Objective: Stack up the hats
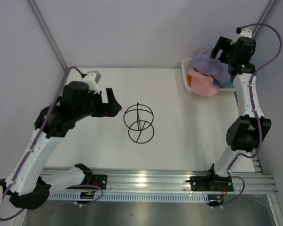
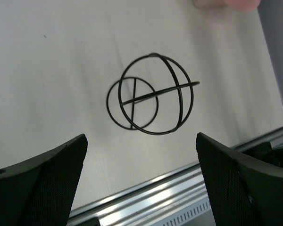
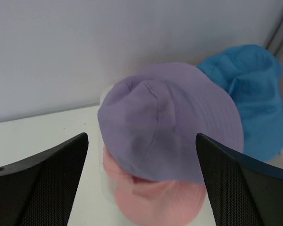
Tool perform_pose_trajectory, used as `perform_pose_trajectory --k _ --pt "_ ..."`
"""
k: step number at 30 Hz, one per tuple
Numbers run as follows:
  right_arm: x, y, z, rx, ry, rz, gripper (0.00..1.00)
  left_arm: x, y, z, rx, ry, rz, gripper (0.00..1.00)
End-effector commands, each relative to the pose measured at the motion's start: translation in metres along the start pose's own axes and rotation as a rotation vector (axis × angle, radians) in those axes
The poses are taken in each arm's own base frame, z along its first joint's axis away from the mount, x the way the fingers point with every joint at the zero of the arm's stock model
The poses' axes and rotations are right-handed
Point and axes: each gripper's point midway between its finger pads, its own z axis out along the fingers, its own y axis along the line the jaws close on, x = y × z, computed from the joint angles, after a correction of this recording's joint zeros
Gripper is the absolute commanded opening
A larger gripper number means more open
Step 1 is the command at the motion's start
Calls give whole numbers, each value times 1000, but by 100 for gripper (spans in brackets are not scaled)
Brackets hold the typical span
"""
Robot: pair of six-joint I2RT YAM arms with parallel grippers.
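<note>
Hats: four show, all heaped in a basket [image 1: 185,70] at the far right corner of the table [image 1: 188,141].
Lavender hat [image 3: 170,122]: on top of the heap, crown up, partly covering the pink and blue ones.
Pink hat [image 3: 155,202]: under the lavender one, its brim sticking out on the near side and over the basket's rim.
Blue hat [image 3: 254,94]: beside and partly under the lavender hat, on the side nearer the right wall.
Fourth hat: orange, only bits of it showing under the pink and blue ones.
Stacking: none of the hats is on the stand [image 1: 139,123].
Right gripper [image 3: 141,139]: poised above the heap, jaws spread wide. The lavender crown lies below the gap between the fingers [image 3: 245,183]. They do not touch the fabric; nothing is pinched.
Left gripper [image 2: 140,141]: above the left half of the table, pointing toward the stand, jaws spread wide. Nothing is between the fingers [image 2: 42,183].
Stand: thin black wire dome, alone near the middle of the table, apart from both grippers and well apart from the basket. It stands upright.
Basket: white, against the back wall.
Rail [image 1: 155,181]: metal, along the near edge, carrying both arm bases.
</note>
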Motion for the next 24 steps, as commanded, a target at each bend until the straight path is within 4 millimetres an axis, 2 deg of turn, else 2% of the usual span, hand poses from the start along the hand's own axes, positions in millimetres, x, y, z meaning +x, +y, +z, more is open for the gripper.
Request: perform_pose_trajectory --k 1,2,3,5,6,8,9,11,14,15,16,17,18,19,21,23,24 --pt "36 12 27 -50 151 -95 100 -26 14 -39 -32 -102 69 100" --pt "31 16 31 -49 144 -113 100 -30 17 -41 -43 -115 64 99" --pt "48 21 43 -54 181 -132 100 -38 20 -47 -50 -143 50 99" --pt "54 25 49 -45 190 -185 100 -44 23 -47 -53 -156 49 100" --pt "64 31 55 -43 208 -210 99 -44 26 -44 -67 -153 41 100" --pt "67 20 60 9 211 -251 100 -44 27 -39 -69 -142 43 99" --pt "70 26 62 28 210 -274 100 -44 29 -37 -73 -137 42 99" --pt "75 16 66 92 215 -293 96 -45 29 -30 -73 -119 47 99" --pt "74 4 69 128 212 -281 76 -47 28 -25 -76 -106 52 99" --pt "72 4 68 126 210 -276 56 -47 29 -24 -77 -107 51 99" --pt "69 4 67 124 202 -274 45 -49 28 -24 -75 -111 51 99" --pt "59 6 61 123 178 -274 35 -50 27 -23 -68 -119 52 99" --pt "48 8 59 124 146 -278 18 -52 26 -23 -65 -127 51 100" --pt "40 10 55 130 123 -279 13 -52 26 -22 -63 -131 48 100" --pt "9 19 40 109 51 -286 8 -52 18 -19 -16 -126 50 99" --pt "-25 36 20 60 -26 -291 8 -55 16 -15 -5 -138 45 99" --pt "-35 40 13 49 -49 -293 8 -54 16 -12 -6 -136 44 100"
